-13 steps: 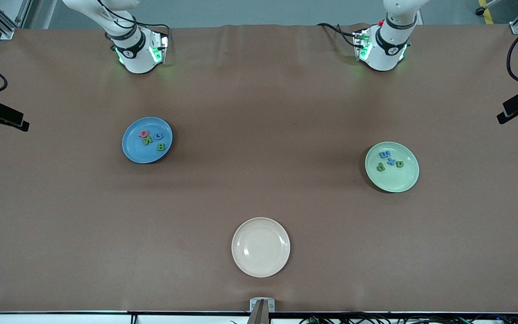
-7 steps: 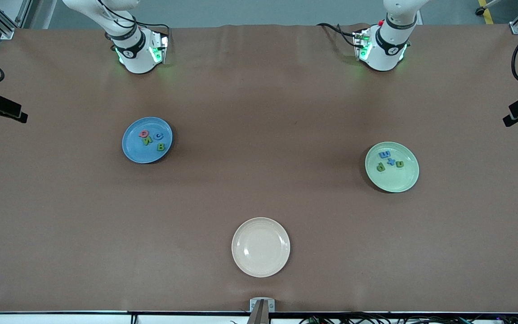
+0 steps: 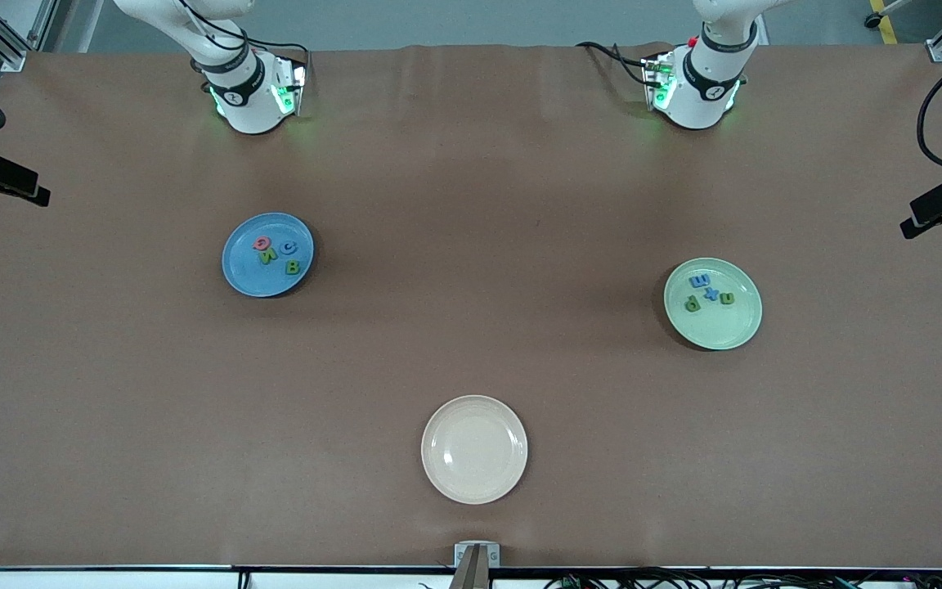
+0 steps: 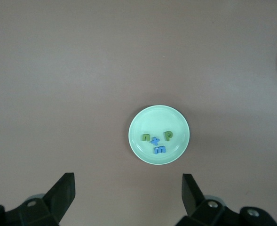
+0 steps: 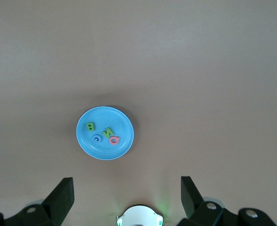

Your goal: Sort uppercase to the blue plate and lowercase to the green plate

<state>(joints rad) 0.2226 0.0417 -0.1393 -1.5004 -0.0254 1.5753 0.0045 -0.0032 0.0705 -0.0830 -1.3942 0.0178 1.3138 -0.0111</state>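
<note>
The blue plate [image 3: 246, 274] lies toward the right arm's end and holds the uppercase letters: red Q [image 3: 261, 242], green N [image 3: 266, 255], blue C [image 3: 288, 248], green B [image 3: 293, 267]. The green plate [image 3: 724, 327] lies toward the left arm's end and holds the lowercase letters: blue m [image 3: 699, 281], blue x [image 3: 711, 294], green p [image 3: 693, 304], green u [image 3: 727, 298]. My left gripper [image 4: 128, 179] is open and empty, high over the table near the green plate [image 4: 147, 120]. My right gripper [image 5: 127, 181] is open and empty, high over the table near the blue plate [image 5: 100, 117].
An empty cream plate [image 3: 474, 483] lies nearest the front camera, midway between the two ends. The right arm's base [image 3: 250, 98] and the left arm's base [image 3: 696, 90] stand at the table's edge farthest from the camera. Brown cloth covers the table.
Both arms shift slightly high above the table. The plates and letters have not moved.
</note>
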